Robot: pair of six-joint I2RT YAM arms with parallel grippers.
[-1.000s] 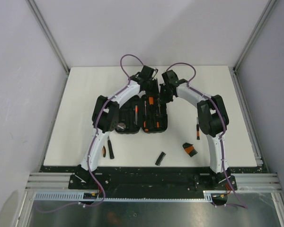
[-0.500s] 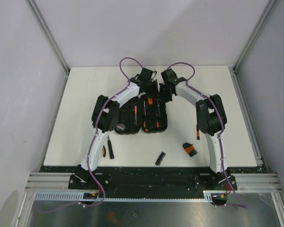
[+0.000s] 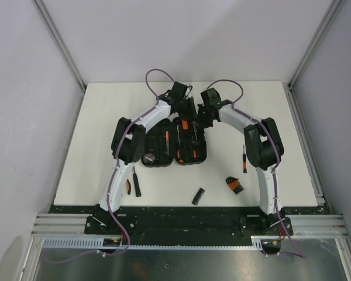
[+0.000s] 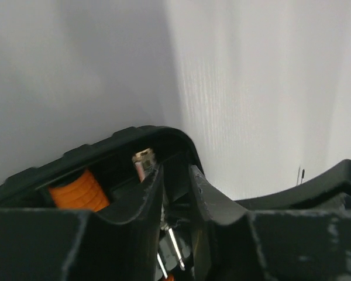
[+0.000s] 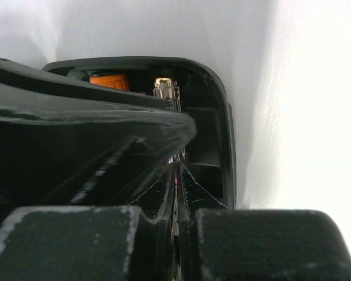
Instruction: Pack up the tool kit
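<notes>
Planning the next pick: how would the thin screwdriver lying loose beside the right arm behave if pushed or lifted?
The screwdriver looks slim and straight, so probably stiff and light. Nudged sideways on the smooth white table, it may well roll. Lying flat and low, it could slip from a pinch.

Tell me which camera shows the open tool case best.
Top external: the tool case lies open, both halves and their slotted tools visible. The left wrist view catches only a curved rim, an orange handle and some metal tool shafts; the right wrist view, just one corner.
</notes>
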